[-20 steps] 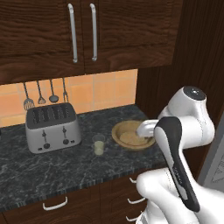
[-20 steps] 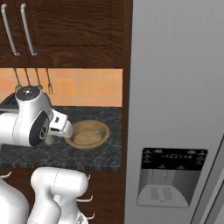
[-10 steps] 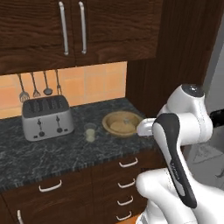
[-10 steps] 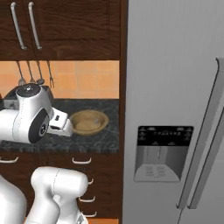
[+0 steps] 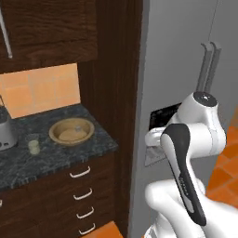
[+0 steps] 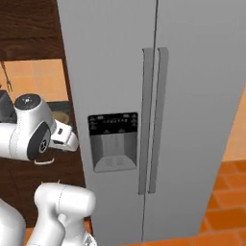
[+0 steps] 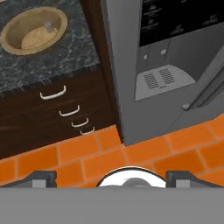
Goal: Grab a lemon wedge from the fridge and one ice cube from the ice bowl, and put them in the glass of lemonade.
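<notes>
Fridge (image 6: 192, 96) doors closed, facing robot

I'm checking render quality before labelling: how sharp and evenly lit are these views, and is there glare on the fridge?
Left base view: flat, soft light, the fridge matte with no glare; the glass of lemonade is small and fuzzy. Right base view: slightly soft, dispenser text unreadable. Hand view: the ice bowl is crisp, shadows faint.

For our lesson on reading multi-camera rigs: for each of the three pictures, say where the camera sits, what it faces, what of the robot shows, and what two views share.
Left base view: behind the arm's left, facing counter and fridge; the white arm rises lower right.
Right base view: behind its right, facing the fridge doors; arm lower left.
Hand view: on the hand, looking down at floor, drawers and dispenser; gripper tips at bottom.
Shared: left and hand views both show the ice bowl.
</notes>
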